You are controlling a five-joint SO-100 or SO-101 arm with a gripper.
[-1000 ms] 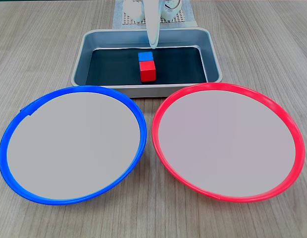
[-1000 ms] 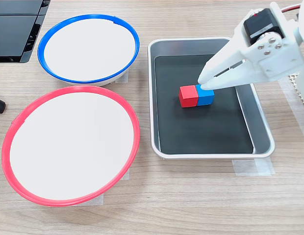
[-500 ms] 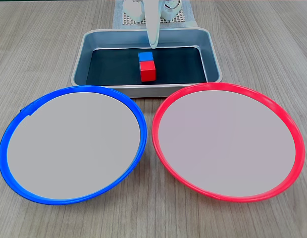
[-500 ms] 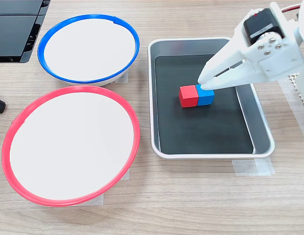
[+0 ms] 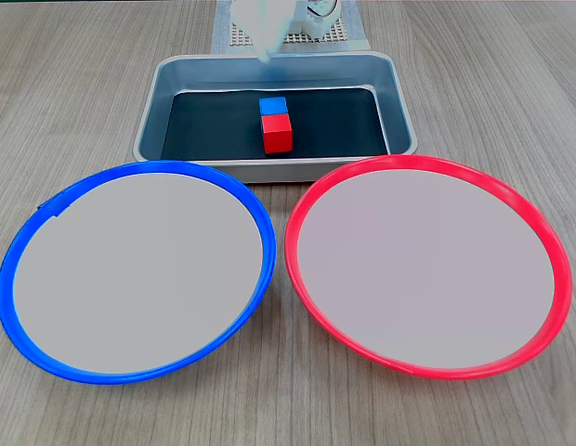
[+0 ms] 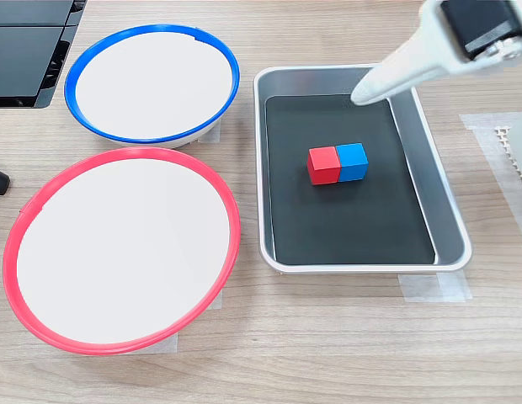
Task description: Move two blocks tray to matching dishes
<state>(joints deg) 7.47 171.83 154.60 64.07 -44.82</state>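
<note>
1. in both fixed views i see the red block (image 6: 322, 163) and the blue block (image 6: 352, 160) touching side by side on the dark bottom of the tray (image 6: 450, 212), about at its middle.
2. in a fixed view the blue block (image 5: 272, 105) sits just behind the red block (image 5: 277, 134), on the far side of it.
3. the fingers (image 6: 363, 95) hang over the tray's far right part in a fixed view, apart from both blocks and holding nothing; the white tips read as one narrow point, so they are closed.
4. in a fixed view the fingers (image 5: 263, 54) are blurred near the tray's far wall (image 5: 269, 63).
5. the blue-rimmed dish (image 6: 76, 69) and the red-rimmed dish (image 6: 17, 236) sit on the desk (image 6: 328, 353) left of the tray in a fixed view, both bare-faced.
6. a dark device (image 6: 25, 50) lies at the far left corner.
</note>
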